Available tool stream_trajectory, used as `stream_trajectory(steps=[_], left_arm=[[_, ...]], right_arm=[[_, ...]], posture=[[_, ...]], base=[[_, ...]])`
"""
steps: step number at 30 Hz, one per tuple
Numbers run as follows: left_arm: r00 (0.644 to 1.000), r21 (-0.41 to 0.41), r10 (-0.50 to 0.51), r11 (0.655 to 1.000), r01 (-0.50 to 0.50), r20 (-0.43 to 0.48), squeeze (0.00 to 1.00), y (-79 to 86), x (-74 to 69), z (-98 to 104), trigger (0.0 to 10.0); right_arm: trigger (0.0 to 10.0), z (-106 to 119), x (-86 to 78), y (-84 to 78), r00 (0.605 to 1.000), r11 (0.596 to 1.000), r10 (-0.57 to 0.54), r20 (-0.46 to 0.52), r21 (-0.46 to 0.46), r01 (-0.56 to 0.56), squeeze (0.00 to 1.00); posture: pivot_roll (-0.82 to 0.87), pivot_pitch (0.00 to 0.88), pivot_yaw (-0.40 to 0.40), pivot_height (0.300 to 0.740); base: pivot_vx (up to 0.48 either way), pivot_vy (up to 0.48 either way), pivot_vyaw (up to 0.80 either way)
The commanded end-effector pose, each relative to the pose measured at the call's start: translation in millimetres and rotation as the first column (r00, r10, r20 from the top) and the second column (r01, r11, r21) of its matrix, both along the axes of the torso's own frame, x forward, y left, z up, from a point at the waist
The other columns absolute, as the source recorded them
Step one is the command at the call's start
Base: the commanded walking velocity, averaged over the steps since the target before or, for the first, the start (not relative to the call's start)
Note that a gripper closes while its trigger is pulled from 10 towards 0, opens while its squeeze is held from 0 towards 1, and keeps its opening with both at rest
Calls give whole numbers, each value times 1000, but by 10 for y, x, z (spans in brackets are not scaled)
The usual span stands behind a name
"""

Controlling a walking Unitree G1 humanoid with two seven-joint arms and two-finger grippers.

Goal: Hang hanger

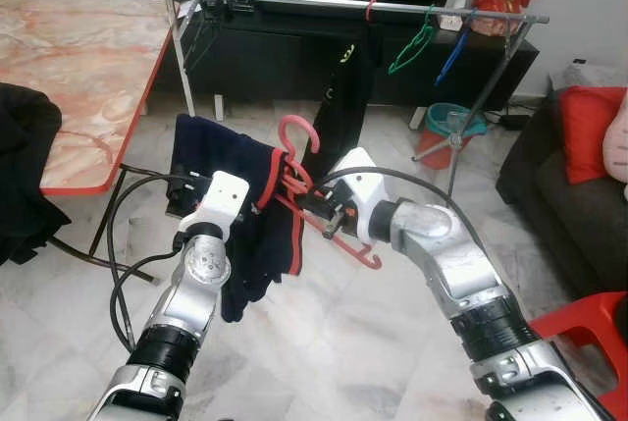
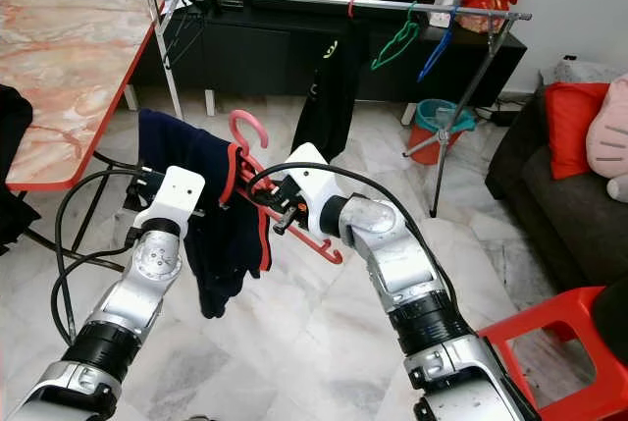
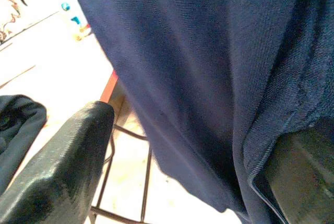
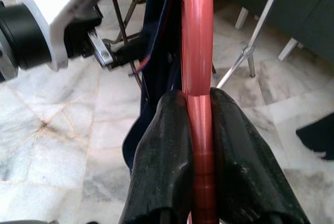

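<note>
Gripping the red plastic hanger (image 1: 299, 171) draped with a navy garment (image 1: 245, 215), the right claw (image 4: 201, 130) pinched its bar while the left claw (image 3: 172, 172) stood spread against the cloth, the silver clothes rail (image 1: 343, 1) lying well ahead and above, hook upward.
</note>
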State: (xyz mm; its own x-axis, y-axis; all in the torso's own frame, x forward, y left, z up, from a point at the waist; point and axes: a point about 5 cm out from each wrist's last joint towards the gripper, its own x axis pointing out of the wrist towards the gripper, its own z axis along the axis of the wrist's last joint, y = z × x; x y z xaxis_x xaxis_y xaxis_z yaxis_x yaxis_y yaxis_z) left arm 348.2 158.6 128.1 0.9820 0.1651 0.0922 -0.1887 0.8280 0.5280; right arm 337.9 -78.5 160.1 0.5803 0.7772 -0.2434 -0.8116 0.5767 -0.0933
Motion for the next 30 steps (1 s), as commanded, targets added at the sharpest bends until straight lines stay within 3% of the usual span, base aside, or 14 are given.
stream_trajectory(steps=[1,11,30], left_arm=[[1000,-13,3,1000,-3,4,0,-17,28,36,0],[1000,-39,-13,999,13,3,0,-39,28,21,0],[991,-85,-133,987,134,17,0,-224,6,5,0]], right_arm=[[0,109,2,-28,999,1000,-4,40,15,4,0],[0,68,-4,-102,999,1000,-26,26,2,26,0],[0,-5,-55,-167,1000,1000,6,6,-29,-5,0]], posture=[[129,45,-161,736],[129,40,-163,736],[129,11,-162,736]], base=[[0,0,0],[0,0,0],[0,0,0]])
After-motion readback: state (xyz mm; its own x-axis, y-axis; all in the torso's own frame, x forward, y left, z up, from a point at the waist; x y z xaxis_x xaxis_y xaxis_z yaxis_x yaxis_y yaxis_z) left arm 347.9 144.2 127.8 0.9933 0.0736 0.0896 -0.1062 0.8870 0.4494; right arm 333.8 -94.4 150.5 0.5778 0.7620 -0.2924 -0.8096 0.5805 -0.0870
